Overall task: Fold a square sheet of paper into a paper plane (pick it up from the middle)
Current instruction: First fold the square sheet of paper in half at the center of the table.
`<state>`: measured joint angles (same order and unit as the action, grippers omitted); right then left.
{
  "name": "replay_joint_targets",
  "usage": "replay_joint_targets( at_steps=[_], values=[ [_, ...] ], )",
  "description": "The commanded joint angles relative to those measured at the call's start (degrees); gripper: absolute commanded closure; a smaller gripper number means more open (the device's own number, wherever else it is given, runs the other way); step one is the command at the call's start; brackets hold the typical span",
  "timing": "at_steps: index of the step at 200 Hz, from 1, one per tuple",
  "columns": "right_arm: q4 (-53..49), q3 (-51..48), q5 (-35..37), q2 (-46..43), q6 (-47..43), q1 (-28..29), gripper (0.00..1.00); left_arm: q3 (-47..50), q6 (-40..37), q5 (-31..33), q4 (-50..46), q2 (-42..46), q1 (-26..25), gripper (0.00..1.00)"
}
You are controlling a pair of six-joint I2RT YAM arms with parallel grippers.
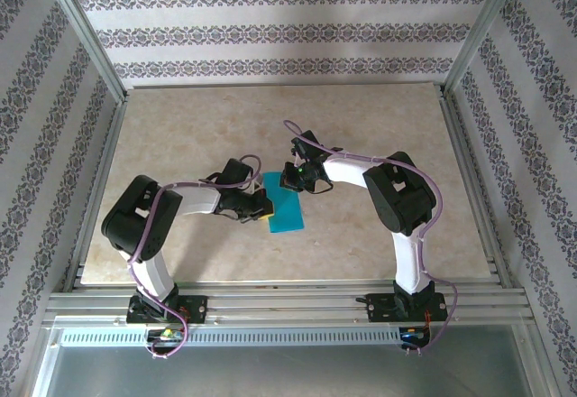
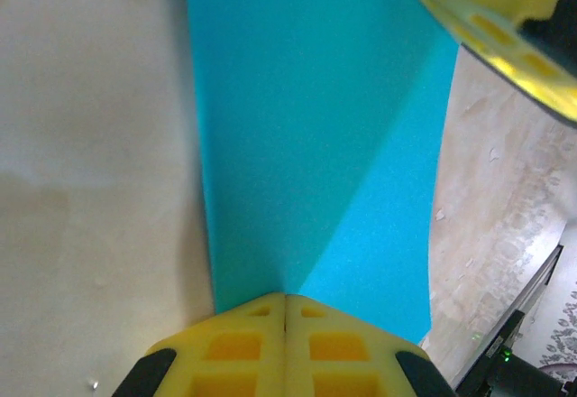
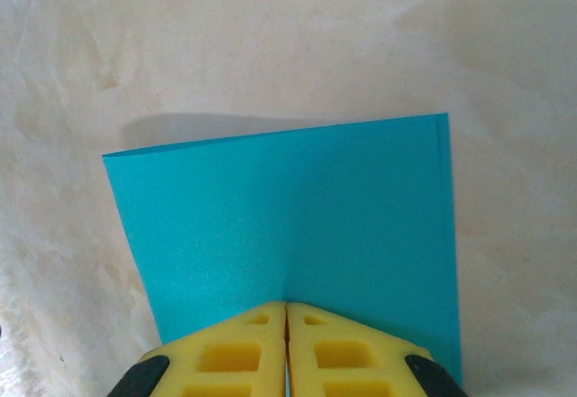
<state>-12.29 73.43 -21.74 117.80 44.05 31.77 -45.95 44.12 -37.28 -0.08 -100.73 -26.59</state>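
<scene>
The square sheet of paper [image 1: 285,207] is teal-blue and lies doubled over as a narrow rectangle on the table, not shaped as a paper plane. My left gripper [image 1: 261,206] is shut on top of it, inside its left long edge; in the left wrist view the yellow fingertips [image 2: 286,300] meet on the paper [image 2: 315,144], which has a slanting shadow edge across it. My right gripper [image 1: 293,179] is shut on the far short edge, with the paper [image 3: 297,226] rising a little beyond the closed tips [image 3: 287,307]. A right finger [image 2: 491,18] shows at the top right of the left wrist view.
The beige marbled tabletop [image 1: 180,135] is bare around the paper. Aluminium frame rails [image 1: 270,302] run along the near edge, and patterned walls [image 1: 288,27] close in the back and both sides. Both arms bend inward toward the table's middle.
</scene>
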Motion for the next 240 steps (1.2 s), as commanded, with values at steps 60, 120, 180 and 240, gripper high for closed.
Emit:
replay_joint_targets(
  at_steps=[60, 120, 180, 240],
  values=[
    [-5.83, -1.27, 8.38, 4.42, 1.21, -0.4, 0.91, 0.22, -3.73, 2.9, -8.78, 3.65, -3.62, 0.95],
    [-5.99, -1.23, 8.69, 4.59, 1.11, -0.52, 0.91, 2.8, -3.3, 4.05, -7.8, 2.99, -4.7, 0.95],
    [-5.94, -1.36, 8.73, 4.88, 1.21, -0.74, 0.91, 8.1, -1.54, 3.33, -7.28, 6.17, -6.86, 0.95],
    [-4.99, -1.88, 7.6, 4.23, 1.02, -0.7, 0.9, 6.18, -3.97, 5.36, -13.72, 13.21, -7.2, 0.95]
  ],
)
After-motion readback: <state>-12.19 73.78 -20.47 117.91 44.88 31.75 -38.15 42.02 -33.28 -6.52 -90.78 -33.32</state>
